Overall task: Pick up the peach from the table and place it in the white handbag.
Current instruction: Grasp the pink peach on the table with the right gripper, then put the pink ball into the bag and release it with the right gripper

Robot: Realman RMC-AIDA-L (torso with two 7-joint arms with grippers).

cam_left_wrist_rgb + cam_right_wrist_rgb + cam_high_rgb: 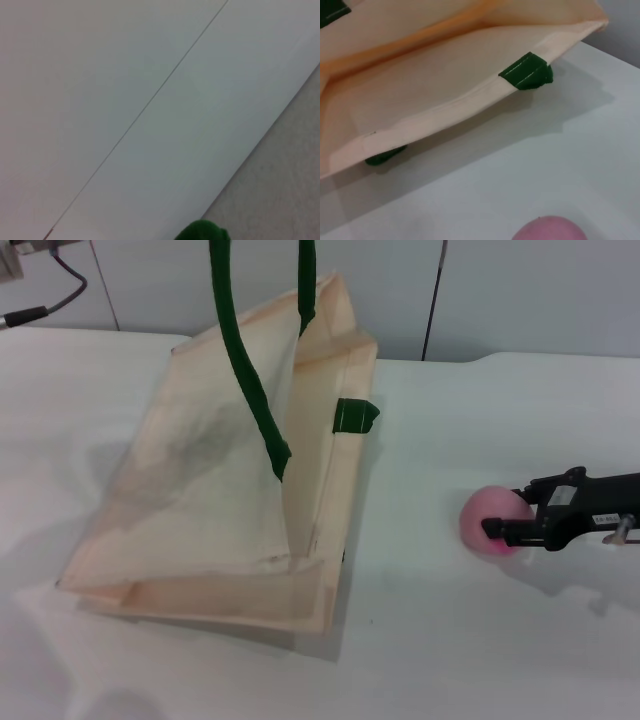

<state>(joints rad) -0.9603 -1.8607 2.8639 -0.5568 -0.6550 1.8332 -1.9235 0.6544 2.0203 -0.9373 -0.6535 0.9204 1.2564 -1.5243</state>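
The peach (488, 523), a small pink ball, lies on the white table (450, 640) at the right. My right gripper (512, 512) reaches in from the right edge and is right at the peach, on its right side. The peach's top also shows in the right wrist view (550, 230). The white handbag (230, 490) stands left of centre, its mouth gaping toward the peach (445, 75). One of its dark-green handles (250, 370) is pulled taut upward out of the picture. A bit of green handle (202, 231) shows in the left wrist view. My left gripper is out of view.
A green handle tab (355, 415) sticks out of the bag's right side. A grey wall (520, 290) runs behind the table. A black cable (45, 305) hangs at the far left corner. Bare tabletop separates the bag and the peach.
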